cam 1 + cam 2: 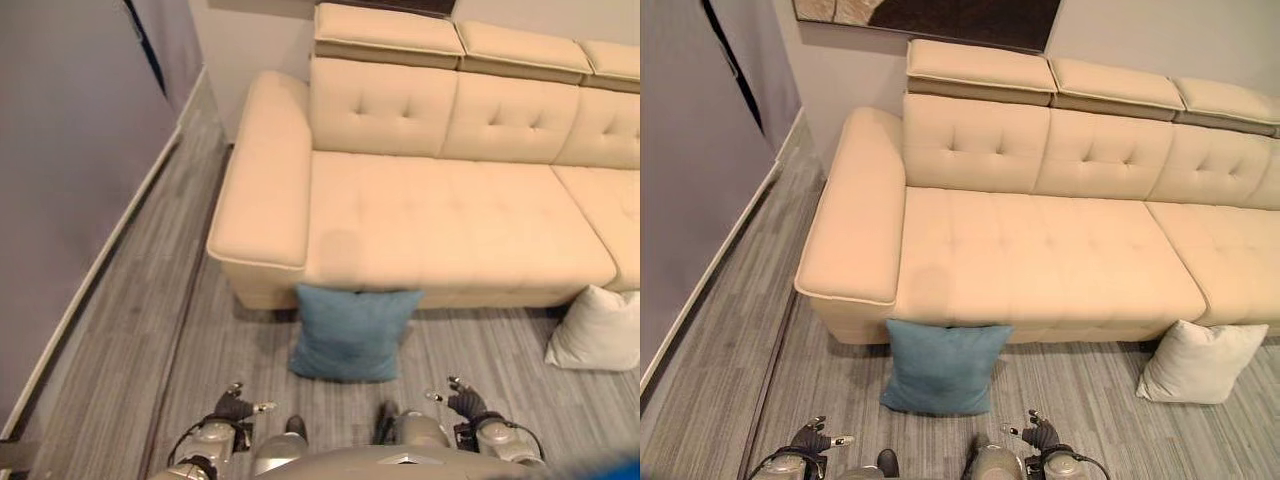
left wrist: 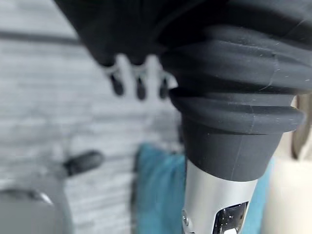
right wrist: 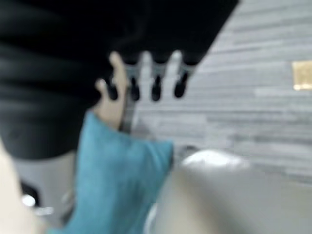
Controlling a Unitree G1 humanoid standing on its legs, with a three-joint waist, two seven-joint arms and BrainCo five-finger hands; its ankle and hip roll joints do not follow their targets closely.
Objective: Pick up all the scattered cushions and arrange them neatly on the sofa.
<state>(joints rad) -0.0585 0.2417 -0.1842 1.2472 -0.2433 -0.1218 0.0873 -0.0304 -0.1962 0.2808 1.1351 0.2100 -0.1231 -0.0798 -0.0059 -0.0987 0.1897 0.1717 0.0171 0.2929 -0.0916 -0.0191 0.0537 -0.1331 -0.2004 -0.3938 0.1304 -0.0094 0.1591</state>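
A blue cushion [image 1: 350,335] stands on the grey floor, leaning against the front of the beige sofa [image 1: 450,215] below its left seat. A white cushion [image 1: 600,330] lies on the floor further right, also against the sofa's front. My left hand [image 1: 232,405] hangs low at the near edge, left of the blue cushion and apart from it, fingers [image 2: 139,85] relaxed and empty. On the other side of that cushion, my right hand [image 1: 468,403] is just as low, with its fingers [image 3: 153,87] open and holding nothing. The blue cushion [image 3: 117,180] also shows in the right wrist view.
A grey wall with a white baseboard [image 1: 100,270] runs along the left. The sofa's wide armrest [image 1: 265,170] faces that wall, with a strip of floor between. A dark framed picture [image 1: 940,20] hangs above the sofa's back.
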